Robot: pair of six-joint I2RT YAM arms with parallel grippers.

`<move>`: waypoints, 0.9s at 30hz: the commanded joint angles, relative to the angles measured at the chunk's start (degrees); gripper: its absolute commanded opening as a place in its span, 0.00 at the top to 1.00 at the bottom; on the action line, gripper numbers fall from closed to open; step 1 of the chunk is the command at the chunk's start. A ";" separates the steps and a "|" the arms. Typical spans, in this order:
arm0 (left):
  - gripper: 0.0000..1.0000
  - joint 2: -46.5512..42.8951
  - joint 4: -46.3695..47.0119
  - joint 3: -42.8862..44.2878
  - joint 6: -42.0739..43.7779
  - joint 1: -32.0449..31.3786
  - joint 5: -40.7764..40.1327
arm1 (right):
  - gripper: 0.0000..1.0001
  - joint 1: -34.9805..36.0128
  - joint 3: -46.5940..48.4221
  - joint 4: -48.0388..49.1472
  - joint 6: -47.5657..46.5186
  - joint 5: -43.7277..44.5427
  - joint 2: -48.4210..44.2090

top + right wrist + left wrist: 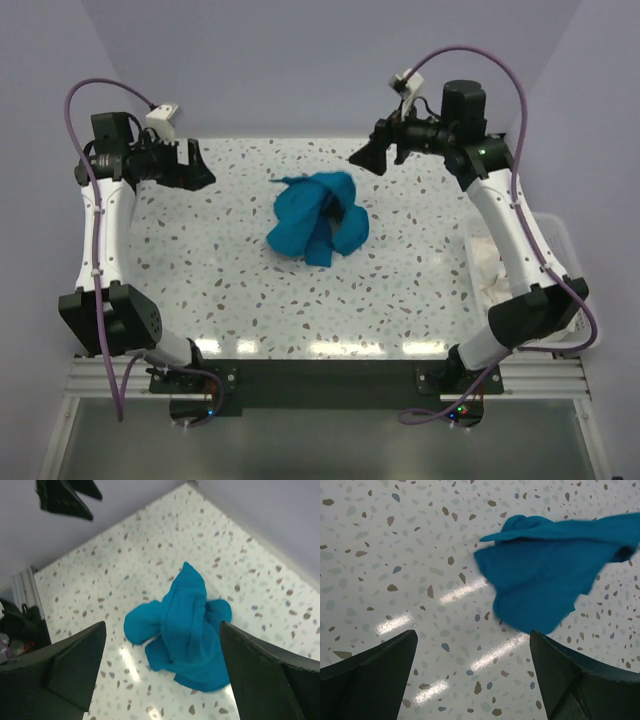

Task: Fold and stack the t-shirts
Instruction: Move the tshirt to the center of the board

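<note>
I work in a robot lab cell, not a home. My left arm [105, 225] and right arm [505, 225] are bolted to a black plate [320, 375] on an aluminium frame [95, 378] at the near edge of a speckled table [250, 300]. Plain lilac walls [300, 60] close in the table on three sides, and purple cables [72, 100] loop from small wrist cameras [162, 118] along both arms.

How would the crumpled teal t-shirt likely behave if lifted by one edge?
Probably floppy: the teal t-shirt lies in soft, bunched folds, so it would likely drape, not hold shape. Pushed, it may bunch up or slide on the glossy table.
</note>
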 commanded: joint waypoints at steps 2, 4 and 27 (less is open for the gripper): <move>0.00 -2.61 -2.71 -2.24 7.47 -0.01 2.47 | 0.01 0.48 -4.75 -15.68 -13.37 8.59 1.05; 0.00 -1.56 -5.94 -3.12 12.99 -0.80 3.79 | 0.01 0.39 -9.49 -17.71 -14.27 11.41 1.84; 0.15 6.71 18.55 -32.92 19.62 -30.66 -19.66 | 0.27 4.96 -16.89 -5.42 -2.59 24.14 29.35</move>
